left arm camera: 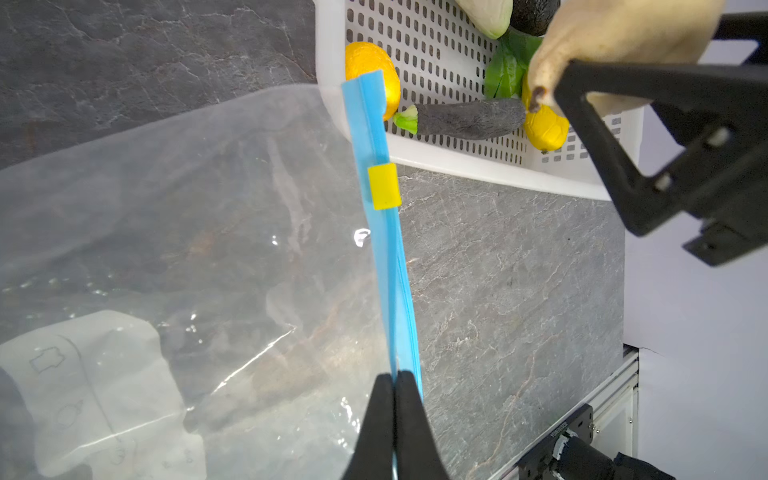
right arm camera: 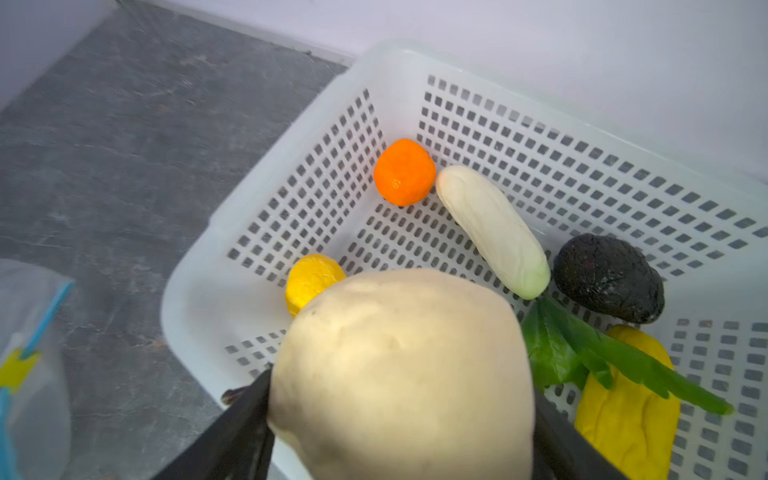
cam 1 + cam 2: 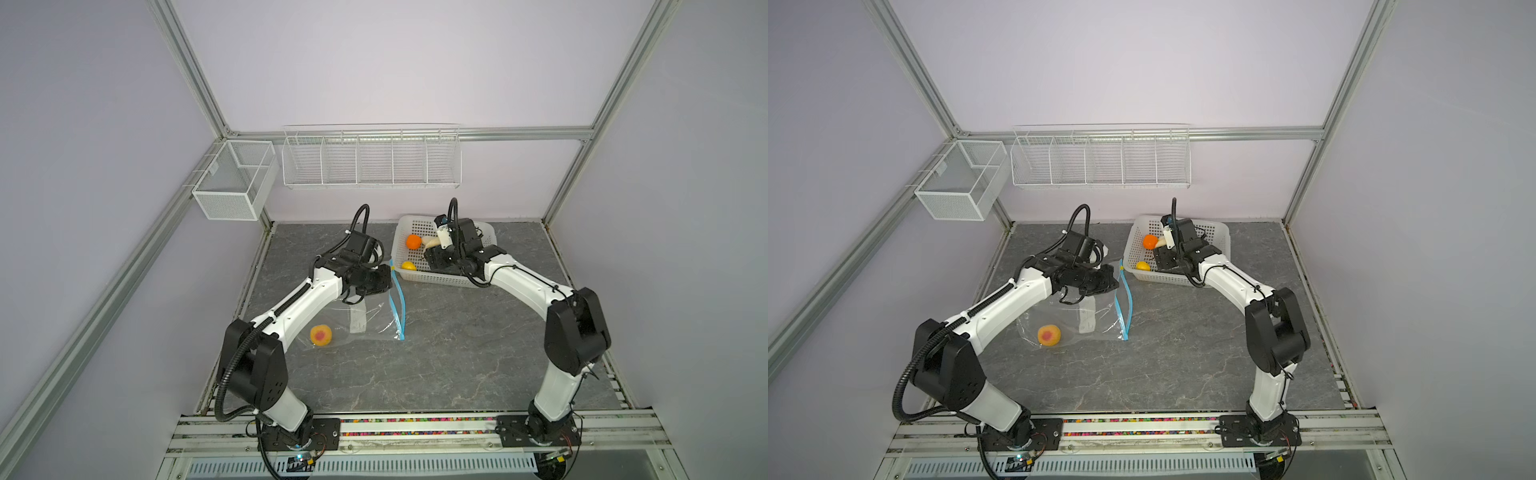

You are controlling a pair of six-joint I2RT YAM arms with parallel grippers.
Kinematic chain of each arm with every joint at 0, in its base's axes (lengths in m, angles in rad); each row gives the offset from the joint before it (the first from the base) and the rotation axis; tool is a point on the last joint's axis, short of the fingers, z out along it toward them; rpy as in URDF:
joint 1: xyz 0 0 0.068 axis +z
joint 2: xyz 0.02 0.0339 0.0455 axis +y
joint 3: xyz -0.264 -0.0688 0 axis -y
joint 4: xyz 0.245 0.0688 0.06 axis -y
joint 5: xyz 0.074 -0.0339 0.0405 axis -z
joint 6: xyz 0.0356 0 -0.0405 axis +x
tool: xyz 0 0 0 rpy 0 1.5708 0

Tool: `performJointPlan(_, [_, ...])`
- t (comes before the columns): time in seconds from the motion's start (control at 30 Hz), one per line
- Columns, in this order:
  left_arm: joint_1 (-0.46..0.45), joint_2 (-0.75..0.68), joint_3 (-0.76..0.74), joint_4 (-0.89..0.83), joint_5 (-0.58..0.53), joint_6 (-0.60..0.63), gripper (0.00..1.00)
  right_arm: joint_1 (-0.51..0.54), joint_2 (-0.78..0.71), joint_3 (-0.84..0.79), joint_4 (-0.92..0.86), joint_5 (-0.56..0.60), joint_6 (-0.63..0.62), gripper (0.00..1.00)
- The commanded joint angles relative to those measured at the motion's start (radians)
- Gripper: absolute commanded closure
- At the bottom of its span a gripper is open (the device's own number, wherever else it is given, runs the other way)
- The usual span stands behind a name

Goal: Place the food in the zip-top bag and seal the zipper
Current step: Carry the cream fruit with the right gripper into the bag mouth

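1. My left gripper (image 1: 395, 380), at the lower centre of the left wrist view, has its jaws pinched tight on the light-blue zipper (image 1: 390, 249), some way along from the yellow slider (image 1: 384, 186).
2. The zip-top bag (image 3: 365, 307) lies just left of centre in both top views. The two blue lips bow apart on its right edge, so I judge the mouth open and facing the white perforated basket (image 2: 399, 79).
3. My right gripper (image 2: 399, 411) has its jaws spread wide around a bulky cream-white piece (image 2: 399, 353), carried over the basket's near corner.
4. Done so far: one yellow-orange round fruit with a red blotch (image 3: 321, 335) sits inside the bag, towards its lower left.
5. Left to move: the held piece, the orange (image 2: 404, 172), a long cream-white vegetable (image 2: 494, 232), a dark avocado-like piece (image 2: 609, 277), a yellow round one (image 2: 313, 280), a green leafy piece (image 2: 582, 353), a yellow corn-like piece (image 2: 627, 415) and a dark eggplant (image 1: 469, 118).
6. Sealing has not begun, so I judge the task to be at an early stage.
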Motion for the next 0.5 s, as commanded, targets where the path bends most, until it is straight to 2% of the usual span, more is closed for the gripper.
performJointPlan(0.0, [0.005,0.009,-0.009,0.019,0.009,-0.003,1.00,0.013,-0.083,-0.136,0.193,-0.148,0.028,0.30])
performJointPlan(0.2, [0.005,0.007,-0.012,0.019,0.011,-0.007,1.00,0.078,-0.169,-0.273,0.226,-0.153,0.095,0.32])
performJointPlan(0.3, [0.005,0.004,-0.005,0.014,0.011,-0.009,1.00,0.124,-0.214,-0.319,0.249,-0.152,0.082,0.32])
performJointPlan(0.37, [0.004,0.001,0.000,0.011,0.011,-0.009,1.00,0.157,-0.260,-0.390,0.339,-0.145,0.030,0.32])
performJointPlan(0.47, [0.005,0.003,0.008,-0.001,0.009,-0.003,1.00,0.179,-0.279,-0.455,0.454,-0.138,0.024,0.34])
